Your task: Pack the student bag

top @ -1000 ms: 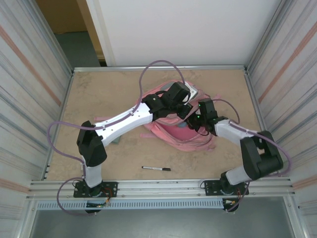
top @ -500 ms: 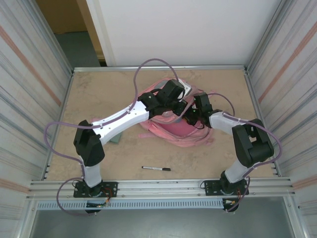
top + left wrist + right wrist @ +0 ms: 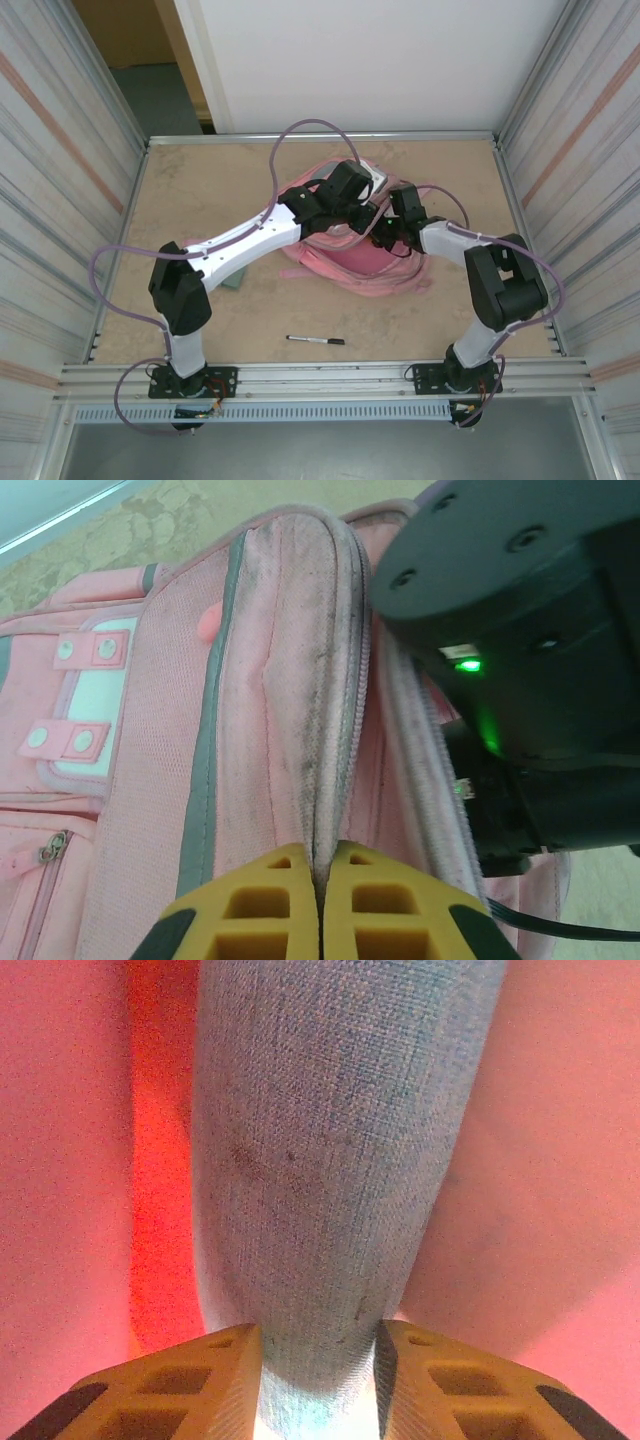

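Note:
The pink student bag lies mid-table with its opening turned toward the right arm. My left gripper is shut on the bag's zip edge, its yellow fingertips pinching the rim and holding it up. My right gripper reaches into the opening, its black wrist beside the rim. Inside, against the pink lining, the right gripper is shut on a grey-blue fabric pouch that points away from the fingers.
A black pen lies on the tan table near the front edge. A small greenish item peeks out beside the left arm's forearm. Striped curtains close in both sides, and a white panel the back.
The right gripper has pushed further left and back into the bag with the pouch. The left gripper and the bag's rim shifted slightly left and back.

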Motion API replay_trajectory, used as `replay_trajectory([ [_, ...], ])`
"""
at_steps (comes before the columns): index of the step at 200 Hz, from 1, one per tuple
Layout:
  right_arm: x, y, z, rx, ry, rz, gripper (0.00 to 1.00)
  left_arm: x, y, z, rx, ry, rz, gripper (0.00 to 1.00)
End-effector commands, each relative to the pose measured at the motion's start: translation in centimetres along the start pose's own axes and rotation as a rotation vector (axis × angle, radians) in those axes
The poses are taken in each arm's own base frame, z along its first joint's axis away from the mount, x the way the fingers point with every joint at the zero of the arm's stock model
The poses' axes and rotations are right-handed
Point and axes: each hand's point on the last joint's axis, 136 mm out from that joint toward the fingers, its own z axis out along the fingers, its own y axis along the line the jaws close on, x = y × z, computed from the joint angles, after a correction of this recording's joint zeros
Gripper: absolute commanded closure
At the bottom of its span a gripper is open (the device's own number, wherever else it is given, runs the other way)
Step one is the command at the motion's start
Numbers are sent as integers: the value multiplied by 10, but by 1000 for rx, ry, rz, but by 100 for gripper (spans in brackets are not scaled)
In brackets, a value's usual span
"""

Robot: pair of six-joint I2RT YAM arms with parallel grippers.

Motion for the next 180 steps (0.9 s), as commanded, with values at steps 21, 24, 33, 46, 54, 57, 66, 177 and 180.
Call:
replay_trajectory([
  [21,3,24,35,-66,51,-30,73,-56,-16,-33,74,-176,-28,100],
  [24,3,26,38,-70,51,-31,73,-55,-17,-32,76,-174,-28,100],
  [33,2,34,43,-87,52,-41,75,-55,-17,-31,77,-173,-26,100],
  [46,0,45,51,-101,49,-70,75,-56,-17,-29,77,-173,-21,100],
  [54,0,53,57,-119,56,-95,76,-56,-18,-27,78,-167,-19,100],
  [57,-1,55,59,-126,58,-98,76,-56,-18,-28,78,-166,-19,100],
  [66,0,61,66,-150,71,-103,76,-56,-19,-27,82,-156,-19,100],
  [177,47,93,79,-377,290,-205,87,-48,11,-39,-6,-162,27,100],
  [180,48,92,80,-380,290,-202,86,-49,10,-39,-4,-167,29,100],
])
